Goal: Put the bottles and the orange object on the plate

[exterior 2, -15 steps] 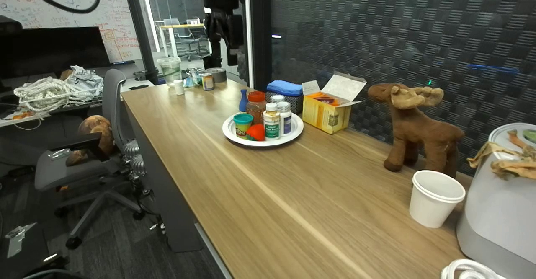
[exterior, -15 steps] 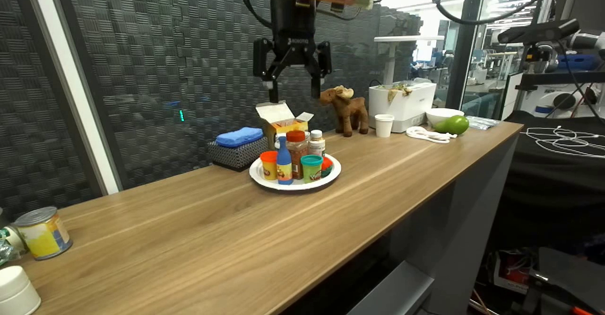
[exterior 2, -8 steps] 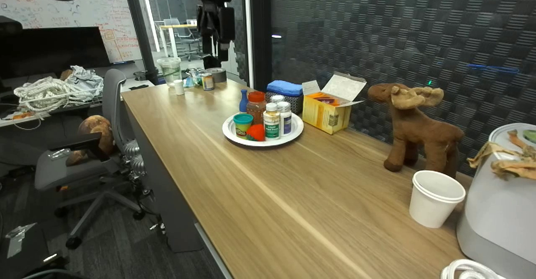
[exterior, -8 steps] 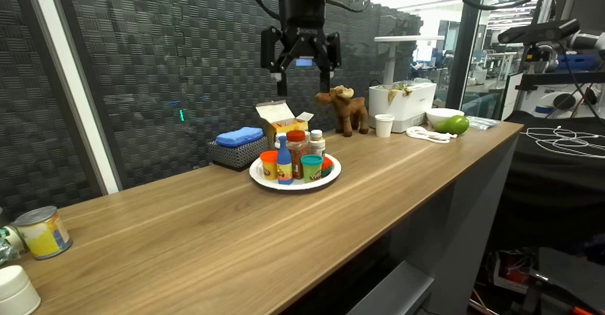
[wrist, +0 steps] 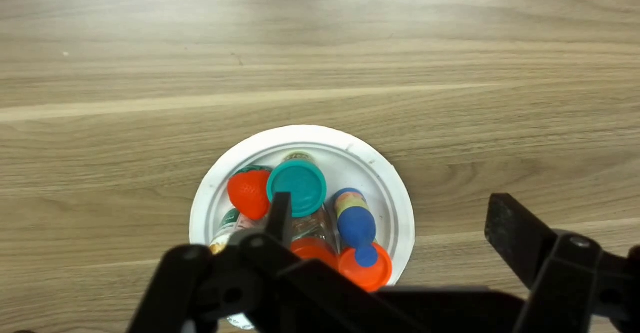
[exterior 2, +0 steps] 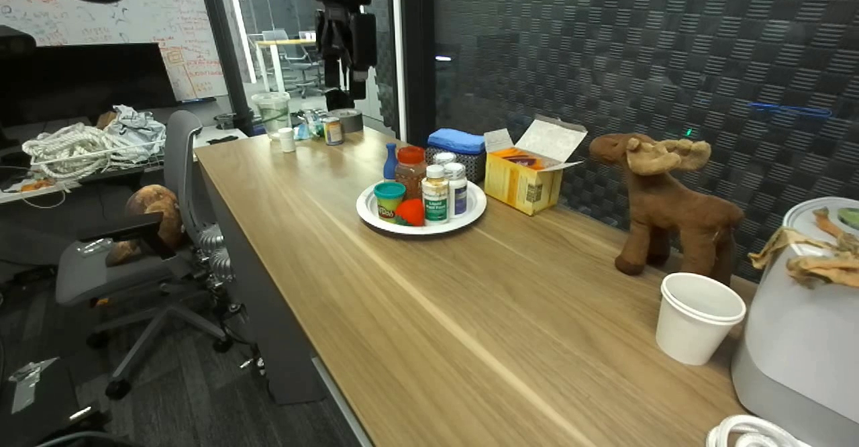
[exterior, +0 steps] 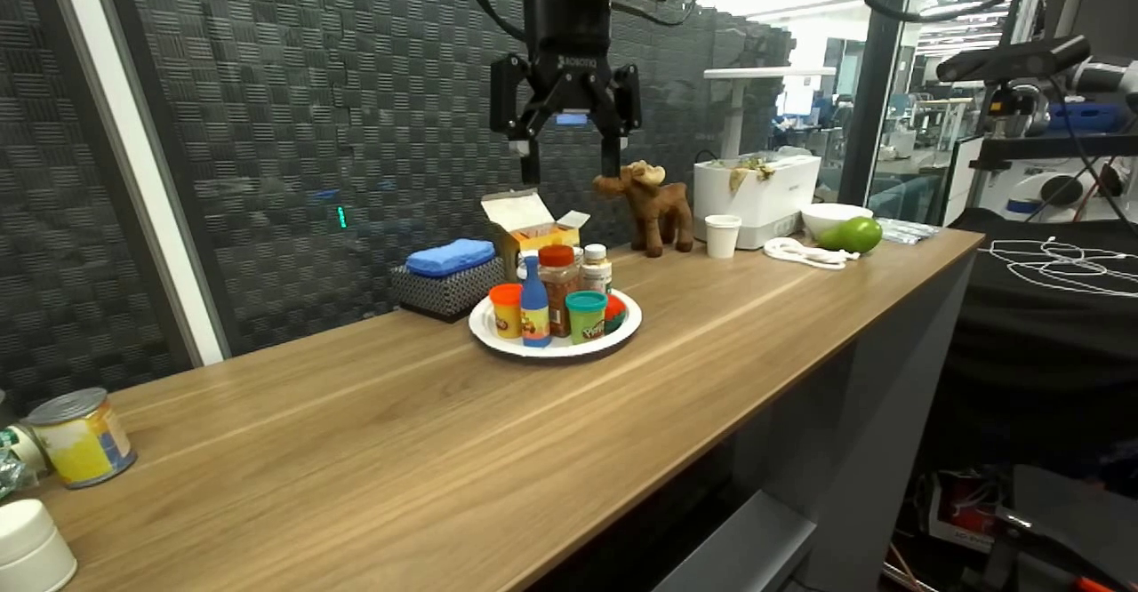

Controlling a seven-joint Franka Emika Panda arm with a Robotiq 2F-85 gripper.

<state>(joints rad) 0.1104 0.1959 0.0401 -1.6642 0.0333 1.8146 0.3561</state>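
The claw (exterior: 570, 165) hangs high over the desk (exterior: 373, 450), pointing down. It is wide open and has nothing in it. Below the claw, and a bit to one side of it in the wrist view, the white plate (wrist: 305, 133) lies flat. Everything for this job sits on that plate. The blue bottle (exterior: 535, 312) stands up straight down there, with the orange tub (exterior: 506, 313) just beside it. Also below the claw is the brown jar (exterior: 564, 299) with an orange-red lid, near the middle of the bunch. The green tub (exterior: 587, 318) stands on the plate too, with a red strawberry (exterior 2: 411, 212) next to it. These things hide each other, so I can't say for sure if the blue bottle touches the jar or only stands close.

I think they are packed in tight so they all fit inside the rim, and most stand on their bottoms so they won't roll away. The claw is likely up high and spread wide so it won't bump any of them. My guess is that the job is done, or very nearly. The next good move would be to take the claw away without dipping. If it came low, it could tip the tall, thin blue bottle.
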